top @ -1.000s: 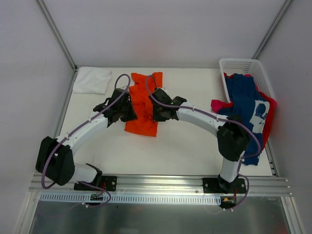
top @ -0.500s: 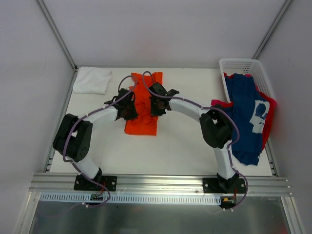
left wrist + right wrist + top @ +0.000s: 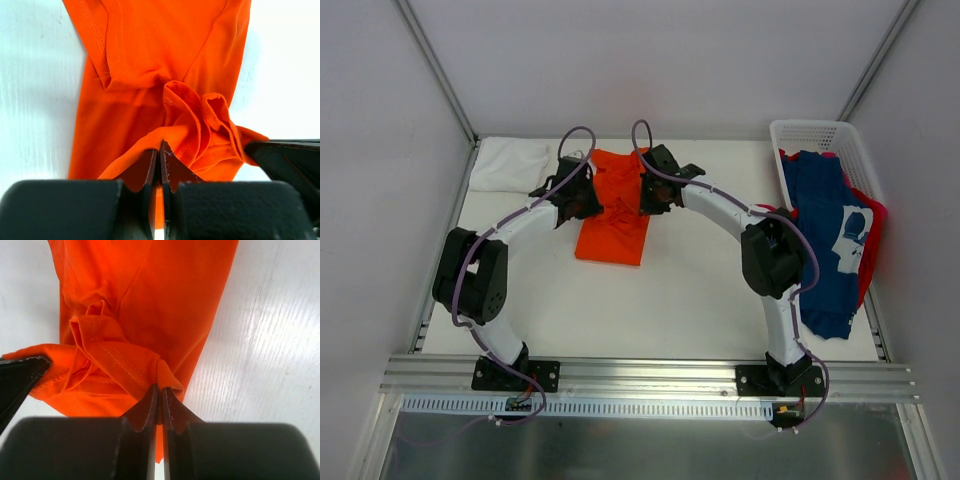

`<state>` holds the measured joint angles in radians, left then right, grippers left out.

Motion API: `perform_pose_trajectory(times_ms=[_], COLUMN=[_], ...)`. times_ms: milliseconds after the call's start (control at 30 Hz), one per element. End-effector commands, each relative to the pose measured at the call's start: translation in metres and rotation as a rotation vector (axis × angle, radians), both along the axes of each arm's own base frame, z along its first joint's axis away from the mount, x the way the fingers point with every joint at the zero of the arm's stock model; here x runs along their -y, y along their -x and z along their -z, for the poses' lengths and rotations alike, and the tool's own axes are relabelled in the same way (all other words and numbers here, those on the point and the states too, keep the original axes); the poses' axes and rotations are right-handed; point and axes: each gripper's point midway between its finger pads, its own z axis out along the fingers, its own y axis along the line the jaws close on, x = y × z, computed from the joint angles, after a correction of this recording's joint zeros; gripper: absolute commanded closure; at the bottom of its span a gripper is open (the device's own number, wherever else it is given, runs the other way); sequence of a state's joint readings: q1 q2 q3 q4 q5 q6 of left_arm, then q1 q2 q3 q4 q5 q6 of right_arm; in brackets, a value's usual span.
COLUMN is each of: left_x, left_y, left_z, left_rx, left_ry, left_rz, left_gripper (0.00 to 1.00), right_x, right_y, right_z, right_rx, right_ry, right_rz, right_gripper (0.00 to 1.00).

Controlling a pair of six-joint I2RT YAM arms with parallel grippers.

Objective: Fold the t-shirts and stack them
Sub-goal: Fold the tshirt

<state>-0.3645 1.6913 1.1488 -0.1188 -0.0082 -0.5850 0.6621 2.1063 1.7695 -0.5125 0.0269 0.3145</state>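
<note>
Squarely between left gripper (image 3: 160,156) and right gripper (image 3: 160,396) lies the pinched orange t-shirt (image 3: 613,238).

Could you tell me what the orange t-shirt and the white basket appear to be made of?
The orange t-shirt looks like thin, matte knit cloth: stitched hems show and it bunches into soft folds. The white basket looks like rigid moulded plastic, judging by its even lattice walls, though it is too small to be sure.

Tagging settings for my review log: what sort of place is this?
Probably a lab robot cell: bare white walls, an aluminium rail at the near edge, a plain white table.
</note>
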Motion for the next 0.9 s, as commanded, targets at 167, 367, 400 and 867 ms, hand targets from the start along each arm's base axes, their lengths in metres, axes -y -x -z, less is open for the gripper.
perform_pose_trajectory(times_ms=[167, 367, 400, 867], left_x=[0.002, 0.003, 0.002, -0.009], left_y=[-0.02, -0.022, -0.023, -0.049], left_z=[0.004, 0.022, 0.024, -0.011], left_rx=[0.014, -0.008, -0.003, 0.142], left_ry=[0.003, 0.009, 0.004, -0.04], left_rz=[-0.004, -0.019, -0.019, -0.07], left_gripper=[1.0, 0.9, 0.78, 0.01], right_x=[-0.005, -0.004, -0.003, 0.02], right_y=[-0.011, -0.012, -0.013, 0.013], right_z=[0.005, 0.028, 0.03, -0.002], right_rx=[-0.022, -0.05, -0.051, 0.085], right_ry=[-0.03, -0.004, 0.003, 0.111], right_rz=[-0.026, -0.011, -0.01, 0.004], right_gripper=[0.88, 0.0, 0.0, 0.0])
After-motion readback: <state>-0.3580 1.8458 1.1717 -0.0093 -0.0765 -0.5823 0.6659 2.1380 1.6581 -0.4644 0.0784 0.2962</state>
